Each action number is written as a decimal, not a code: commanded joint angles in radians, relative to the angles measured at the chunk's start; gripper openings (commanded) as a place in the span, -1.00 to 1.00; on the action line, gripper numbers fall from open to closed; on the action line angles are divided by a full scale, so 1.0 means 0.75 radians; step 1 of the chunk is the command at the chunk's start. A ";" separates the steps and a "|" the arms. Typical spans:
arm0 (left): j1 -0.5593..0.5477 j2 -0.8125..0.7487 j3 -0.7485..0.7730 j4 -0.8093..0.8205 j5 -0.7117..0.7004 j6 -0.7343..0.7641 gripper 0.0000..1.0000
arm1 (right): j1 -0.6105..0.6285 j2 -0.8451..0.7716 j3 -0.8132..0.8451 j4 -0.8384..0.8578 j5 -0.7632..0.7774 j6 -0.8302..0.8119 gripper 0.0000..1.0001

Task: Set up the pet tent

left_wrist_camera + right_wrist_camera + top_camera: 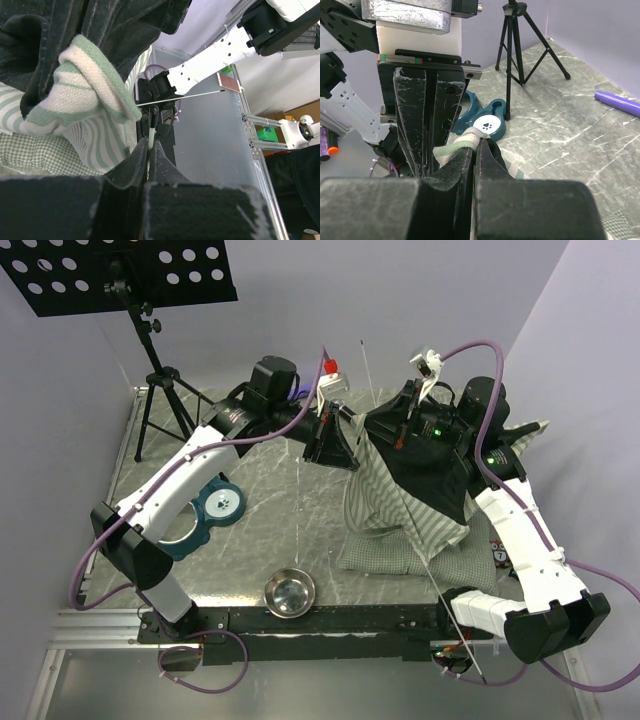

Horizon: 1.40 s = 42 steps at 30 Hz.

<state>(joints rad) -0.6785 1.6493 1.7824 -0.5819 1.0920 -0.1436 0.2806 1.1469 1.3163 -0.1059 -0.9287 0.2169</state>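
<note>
The pet tent (405, 510) hangs collapsed right of centre, green-and-white stripes with dark lining on top, over its checked cushion mat (455, 555). My left gripper (333, 452) is at the tent's left upper corner. In the left wrist view it (149, 143) is shut on a thin white pole (150, 134), beside a bunched striped fold (75, 95). My right gripper (402, 432) is over the tent's top. In the right wrist view it (478, 146) is shut on a striped fabric strip (455, 146) of the tent. A thin pole (450, 615) runs down across the tent toward the near edge.
The teal double bowl holder (205, 512) sits at the left and also shows in the right wrist view (490, 117). A steel bowl (289, 592) sits near the front edge. A black tripod stand (160, 390) stands at the back left. A thick purple tube (619, 103) lies on the table.
</note>
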 commanded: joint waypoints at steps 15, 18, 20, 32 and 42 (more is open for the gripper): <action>0.035 0.051 -0.112 -0.155 0.002 -0.072 -0.99 | -0.002 -0.063 0.043 0.444 -0.011 0.134 -1.00; 0.029 0.061 -0.084 -0.181 0.008 -0.042 -0.99 | -0.002 -0.059 0.049 0.428 0.001 0.128 -1.00; 0.013 0.057 -0.078 -0.191 0.002 -0.025 -0.99 | -0.002 -0.057 0.057 0.419 0.015 0.126 -1.00; -0.010 0.063 -0.090 -0.171 -0.014 -0.042 -0.99 | -0.004 -0.050 0.067 0.413 0.019 0.124 -1.00; -0.008 0.088 -0.067 -0.163 -0.016 -0.078 -0.99 | -0.004 -0.083 0.033 0.430 -0.058 0.110 -1.00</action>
<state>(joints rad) -0.6552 1.6505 1.7565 -0.5579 1.1290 -0.1795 0.2810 1.1507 1.3006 -0.0658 -0.9676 0.2684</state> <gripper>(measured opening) 0.023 0.022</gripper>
